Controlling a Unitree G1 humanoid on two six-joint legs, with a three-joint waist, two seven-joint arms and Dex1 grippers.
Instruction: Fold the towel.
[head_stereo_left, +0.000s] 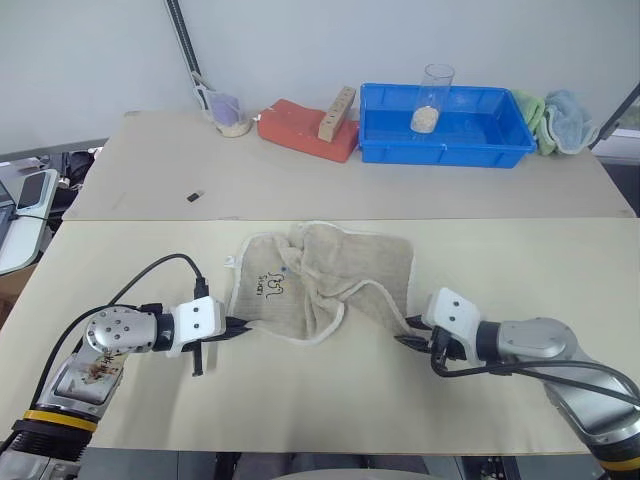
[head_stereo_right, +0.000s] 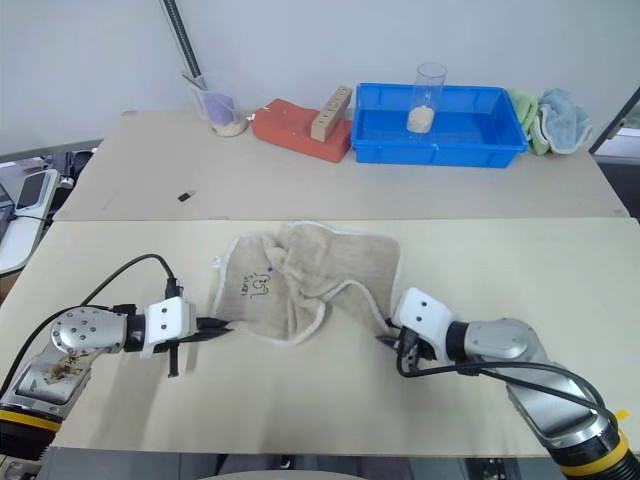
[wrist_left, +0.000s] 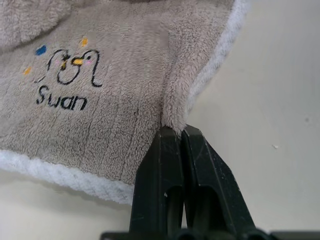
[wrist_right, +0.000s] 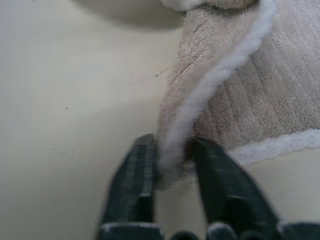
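Left, fingers (wrist_left: 180, 150) pinched on towel (head_stereo_left: 330, 270), right fingers (wrist_right: 215, 170) closing around its edge

Two shiny silver metal robot arms w/ white plastic wrist blocks. Left black two-finger gripper (head_stereo_left: 238, 325) and right black two-finger gripper (head_stereo_left: 407, 340) are small, pointy. Black cables loop over each arm. Yellow-black bands near elbows. Round screws dot the left silver joint.

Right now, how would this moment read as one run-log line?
task: fold | item: crumpled beige-tan terry towel on table | left gripper: shut on towel edge | right gripper: fingers around towel corner | fold: not yet made
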